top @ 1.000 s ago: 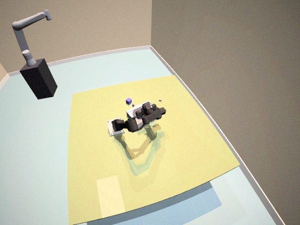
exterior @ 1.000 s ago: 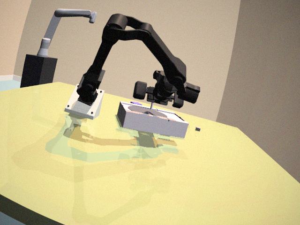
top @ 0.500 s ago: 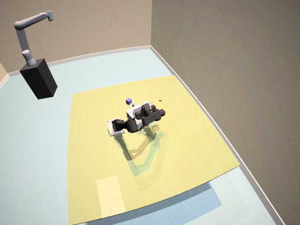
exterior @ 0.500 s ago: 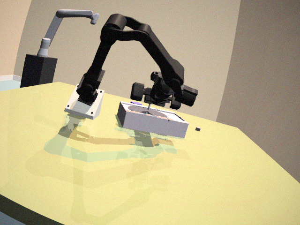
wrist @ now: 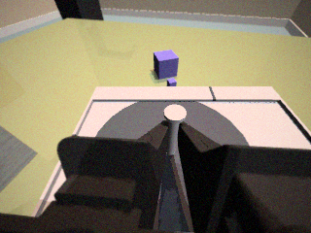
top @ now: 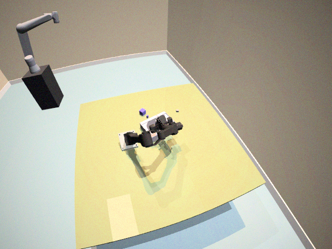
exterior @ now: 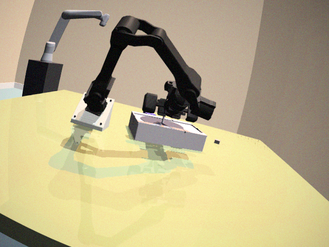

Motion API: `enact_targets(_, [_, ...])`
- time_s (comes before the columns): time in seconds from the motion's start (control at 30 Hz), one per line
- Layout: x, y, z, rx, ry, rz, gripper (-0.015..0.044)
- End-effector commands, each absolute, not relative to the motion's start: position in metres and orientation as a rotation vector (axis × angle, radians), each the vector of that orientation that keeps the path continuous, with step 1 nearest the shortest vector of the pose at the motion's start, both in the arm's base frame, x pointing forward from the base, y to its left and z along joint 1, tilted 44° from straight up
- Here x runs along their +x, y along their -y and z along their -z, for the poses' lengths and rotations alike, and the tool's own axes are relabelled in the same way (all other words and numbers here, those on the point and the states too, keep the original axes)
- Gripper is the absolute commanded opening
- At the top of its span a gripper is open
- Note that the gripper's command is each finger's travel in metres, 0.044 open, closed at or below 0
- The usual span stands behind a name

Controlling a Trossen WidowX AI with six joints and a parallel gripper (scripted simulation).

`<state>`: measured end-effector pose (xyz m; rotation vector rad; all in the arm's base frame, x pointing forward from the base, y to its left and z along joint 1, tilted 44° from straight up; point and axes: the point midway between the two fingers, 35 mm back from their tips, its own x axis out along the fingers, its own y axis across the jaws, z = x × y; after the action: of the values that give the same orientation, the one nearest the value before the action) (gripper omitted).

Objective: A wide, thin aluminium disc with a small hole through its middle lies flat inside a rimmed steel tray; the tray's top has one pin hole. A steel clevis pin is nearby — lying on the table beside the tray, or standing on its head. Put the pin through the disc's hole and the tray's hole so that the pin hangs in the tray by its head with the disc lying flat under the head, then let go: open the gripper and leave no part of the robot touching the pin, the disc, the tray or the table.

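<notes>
Exterior: pin [exterior: 163, 120] [wrist: 173, 133] looks near upright over the disc [exterior: 174, 124] [wrist: 121, 127], inside the tray [exterior: 169, 138] [wrist: 151, 93]; can't tell if the tip's in the hole. Wrist: tool [exterior: 164, 114] [wrist: 173, 125] clamped on the shank below the head; I'd true it vertical, lower gently, release only once the head seats.
</notes>
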<state>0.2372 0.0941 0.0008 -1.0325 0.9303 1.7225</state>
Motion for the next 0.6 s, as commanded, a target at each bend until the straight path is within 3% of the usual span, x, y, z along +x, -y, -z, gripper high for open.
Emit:
enact_targets(0.0, [0.2362, -0.0931, 0.0018, -1.035, -0.934, -1.729, 0.0])
enact_targets(0.57, [0.2365, -0.0944, -0.0001, -1.035, -0.934, -1.729, 0.0])
